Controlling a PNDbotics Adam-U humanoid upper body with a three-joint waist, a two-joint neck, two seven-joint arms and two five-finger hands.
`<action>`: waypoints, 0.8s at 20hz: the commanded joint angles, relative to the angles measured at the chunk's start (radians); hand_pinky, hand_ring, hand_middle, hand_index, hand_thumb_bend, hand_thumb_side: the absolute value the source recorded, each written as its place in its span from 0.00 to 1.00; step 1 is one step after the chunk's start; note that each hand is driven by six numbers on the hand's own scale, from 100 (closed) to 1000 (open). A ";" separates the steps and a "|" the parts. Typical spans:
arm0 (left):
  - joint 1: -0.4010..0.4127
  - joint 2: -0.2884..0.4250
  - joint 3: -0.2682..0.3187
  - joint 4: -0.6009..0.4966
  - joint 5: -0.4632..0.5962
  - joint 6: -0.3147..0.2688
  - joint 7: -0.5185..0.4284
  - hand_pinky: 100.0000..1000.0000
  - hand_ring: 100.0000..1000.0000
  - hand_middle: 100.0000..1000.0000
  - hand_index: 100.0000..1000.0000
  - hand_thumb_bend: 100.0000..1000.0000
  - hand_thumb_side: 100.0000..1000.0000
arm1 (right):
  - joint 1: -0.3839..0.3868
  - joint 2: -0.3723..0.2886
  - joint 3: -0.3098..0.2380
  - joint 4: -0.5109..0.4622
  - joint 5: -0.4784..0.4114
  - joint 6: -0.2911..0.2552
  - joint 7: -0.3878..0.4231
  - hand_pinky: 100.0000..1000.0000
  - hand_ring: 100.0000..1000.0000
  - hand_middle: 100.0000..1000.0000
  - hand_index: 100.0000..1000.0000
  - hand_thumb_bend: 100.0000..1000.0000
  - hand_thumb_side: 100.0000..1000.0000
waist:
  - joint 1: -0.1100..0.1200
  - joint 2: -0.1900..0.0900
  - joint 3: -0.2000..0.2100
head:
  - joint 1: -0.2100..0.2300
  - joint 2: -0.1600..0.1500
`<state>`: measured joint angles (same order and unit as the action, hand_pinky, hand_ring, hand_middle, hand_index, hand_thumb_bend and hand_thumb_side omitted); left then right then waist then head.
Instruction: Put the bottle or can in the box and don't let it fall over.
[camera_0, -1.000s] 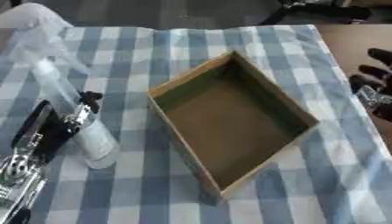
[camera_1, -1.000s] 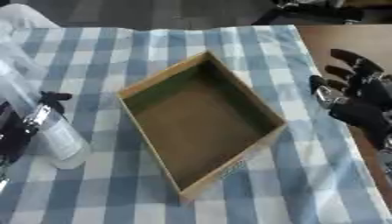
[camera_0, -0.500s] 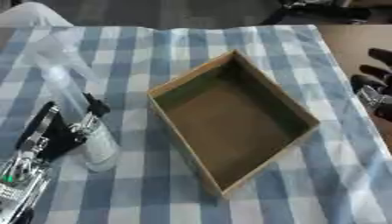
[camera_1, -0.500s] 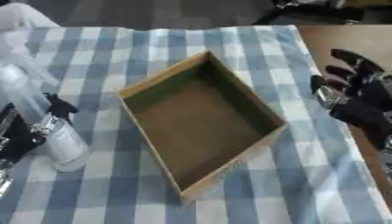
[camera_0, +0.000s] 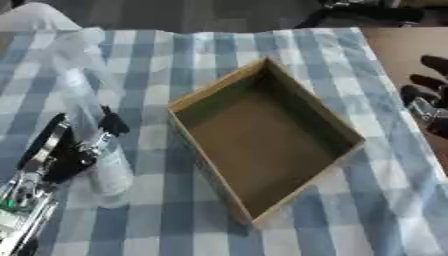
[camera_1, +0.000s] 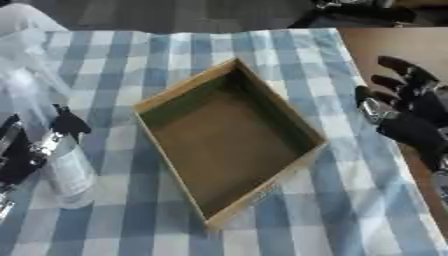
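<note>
Upright at nine o'clock of the empty box (camera_0: 262, 145), clear bottle (camera_0: 92, 145) clasped in curled fingers of left hand (camera_0: 61, 155), apparently for a steady carry, with right hand (camera_1: 407, 112) idling open at three o'clock.

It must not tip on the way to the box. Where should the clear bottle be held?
Round the straight lower body of the bottle, coming from its left, where the left robot hand already is: it stands upright and narrows upward.
</note>
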<state>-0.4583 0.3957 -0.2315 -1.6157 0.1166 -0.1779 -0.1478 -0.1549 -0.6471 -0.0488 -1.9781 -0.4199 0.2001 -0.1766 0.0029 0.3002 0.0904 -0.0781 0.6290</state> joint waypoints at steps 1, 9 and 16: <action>-0.012 0.030 0.007 -0.030 0.010 -0.006 0.002 0.00 0.49 0.00 0.00 0.00 0.48 | -0.006 -0.021 -0.012 -0.022 -0.007 -0.003 0.002 0.93 0.94 1.00 0.87 0.11 0.03 | 0.000 -0.014 -0.001 | -0.002 -0.016; -0.014 0.031 0.014 -0.062 -0.006 -0.025 0.013 0.00 0.49 0.00 0.00 0.00 0.56 | -0.005 -0.020 -0.012 -0.022 -0.006 -0.003 0.002 0.93 0.94 1.00 0.87 0.11 0.04 | 0.001 -0.014 -0.002 | -0.004 -0.015; -0.014 0.035 0.023 -0.064 0.007 0.000 0.088 0.00 0.52 0.00 0.00 0.00 0.64 | -0.003 -0.020 -0.013 -0.022 -0.006 -0.002 0.000 0.93 0.94 1.00 0.87 0.11 0.04 | 0.002 -0.015 -0.003 | -0.005 -0.015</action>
<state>-0.4583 0.4040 -0.2216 -1.6590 0.1224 -0.1804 -0.0767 -0.1530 -0.6471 -0.0489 -1.9781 -0.4232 0.2001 -0.1766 0.0039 0.3002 0.0889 -0.0811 0.6288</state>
